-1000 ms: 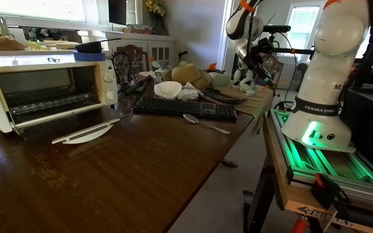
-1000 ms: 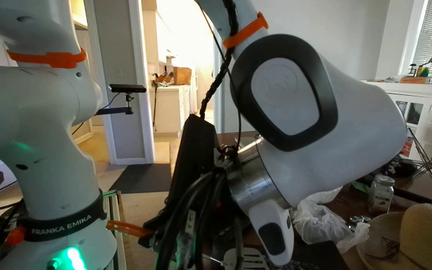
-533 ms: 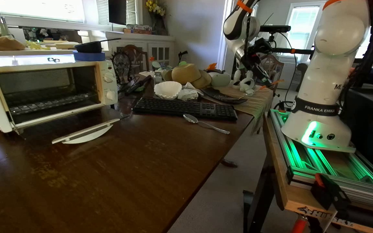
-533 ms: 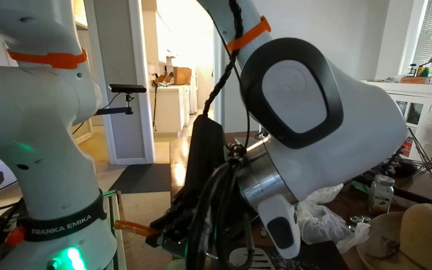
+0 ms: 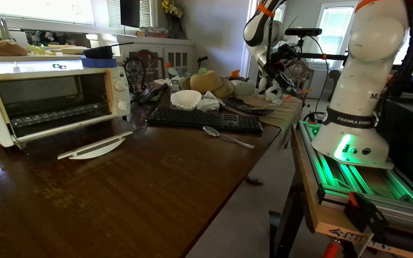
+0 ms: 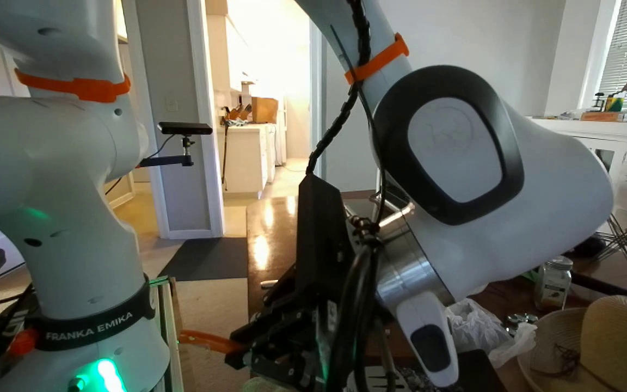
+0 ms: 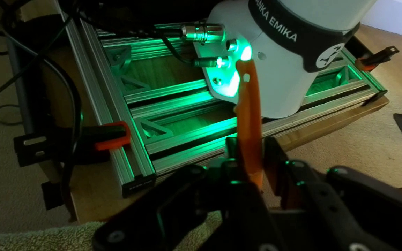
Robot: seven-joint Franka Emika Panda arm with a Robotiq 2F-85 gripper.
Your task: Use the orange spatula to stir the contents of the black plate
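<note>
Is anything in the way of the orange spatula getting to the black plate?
Nothing visible is. The fingers hold the orange spatula, and in an exterior view its grey head shows beside the dark bits on the black plate. I can't tell whether it touches them.

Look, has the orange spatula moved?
Yes. In both exterior views, the orange spatula has shifted a little farther away from the robot's white base.

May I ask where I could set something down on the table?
In an exterior view, the wooden table is widely bare on the near side of the toaster oven door and spoon. A narrower stretch runs between door and spoon to the keyboard. Beyond that it is crowded: white bowl, plastic bag, black plate, and the gripper holding the orange spatula.
</note>
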